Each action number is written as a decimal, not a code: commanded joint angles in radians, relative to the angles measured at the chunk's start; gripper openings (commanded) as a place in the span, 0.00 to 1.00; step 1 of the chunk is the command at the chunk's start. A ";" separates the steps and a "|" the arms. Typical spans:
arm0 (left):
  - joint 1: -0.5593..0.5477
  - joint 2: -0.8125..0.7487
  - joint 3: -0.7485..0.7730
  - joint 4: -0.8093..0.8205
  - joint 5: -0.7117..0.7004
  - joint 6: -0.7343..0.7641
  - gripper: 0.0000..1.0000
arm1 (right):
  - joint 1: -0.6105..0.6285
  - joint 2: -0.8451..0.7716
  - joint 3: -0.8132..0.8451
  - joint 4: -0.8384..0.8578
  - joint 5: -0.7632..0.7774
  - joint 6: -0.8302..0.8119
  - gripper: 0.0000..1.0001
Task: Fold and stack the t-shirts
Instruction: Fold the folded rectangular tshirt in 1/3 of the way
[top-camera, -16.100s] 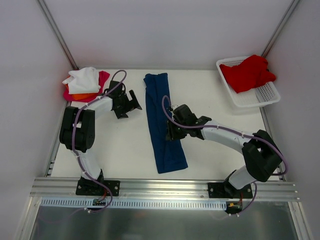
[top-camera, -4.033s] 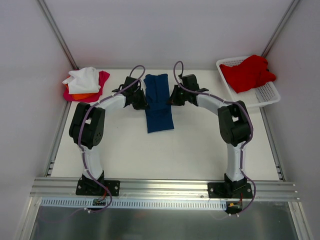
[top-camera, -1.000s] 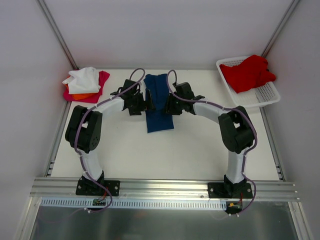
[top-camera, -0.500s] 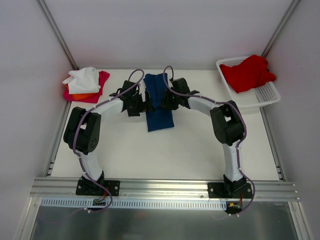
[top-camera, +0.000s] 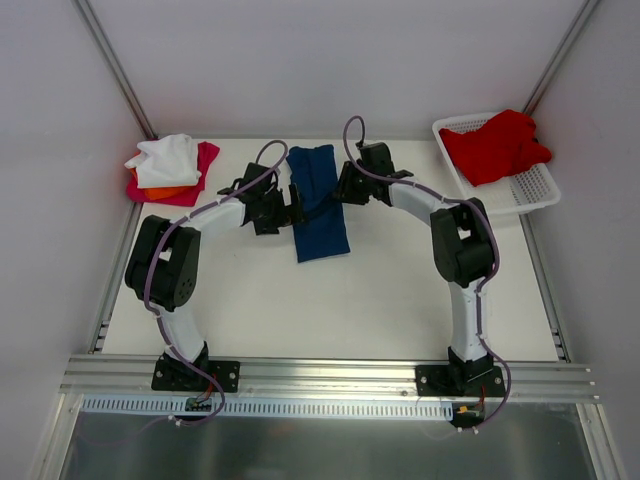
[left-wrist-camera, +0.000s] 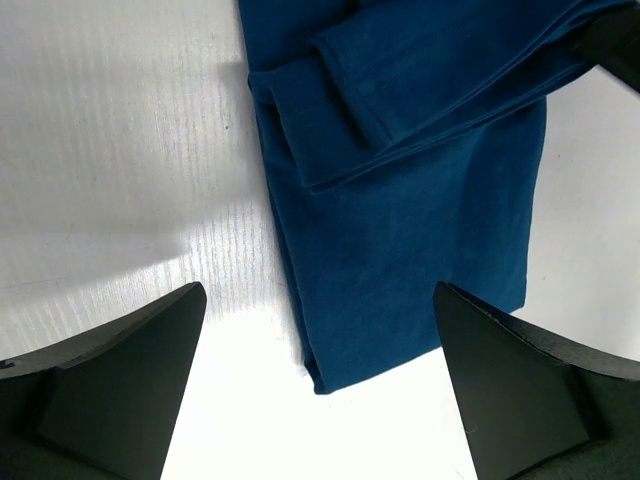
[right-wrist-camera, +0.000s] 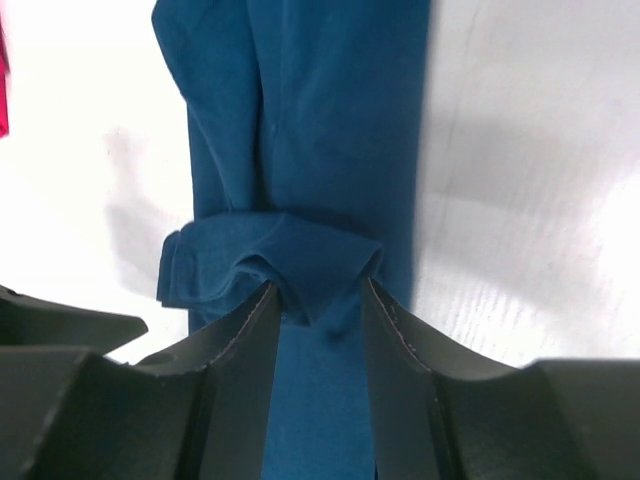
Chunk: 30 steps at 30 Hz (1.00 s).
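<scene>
The navy t-shirt (top-camera: 320, 215) lies folded into a short strip at the back middle of the table. My right gripper (top-camera: 345, 188) is at its right edge and is part closed on a bunched fold of it (right-wrist-camera: 300, 265), with cloth pinched between the fingers (right-wrist-camera: 318, 290). My left gripper (top-camera: 292, 208) is open and empty at the strip's left edge, just above its near corner (left-wrist-camera: 330, 370). White (top-camera: 165, 155), orange (top-camera: 165, 191) and magenta (top-camera: 206, 158) t-shirts sit stacked at the back left. A red t-shirt (top-camera: 495, 145) lies in the basket.
The white lattice basket (top-camera: 520, 200) stands at the back right corner. The shirt stack sits close to the left table edge. A metal rail (top-camera: 330, 375) runs along the near edge by the arm bases. Grey walls close in the back and sides.
My right gripper has moved a little toward the back and right with the shirt's fold in it. The strip's near end has shifted slightly right. The left gripper has hardly moved.
</scene>
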 joint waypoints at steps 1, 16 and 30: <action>-0.006 -0.047 -0.015 0.002 -0.003 0.004 0.99 | -0.017 -0.014 0.052 0.013 0.017 -0.021 0.41; -0.007 0.036 0.141 0.002 0.027 -0.004 0.98 | -0.053 -0.127 0.068 -0.033 0.095 -0.107 0.41; -0.063 0.107 0.172 0.021 0.043 -0.033 0.98 | -0.057 -0.207 -0.093 0.013 0.050 -0.085 0.41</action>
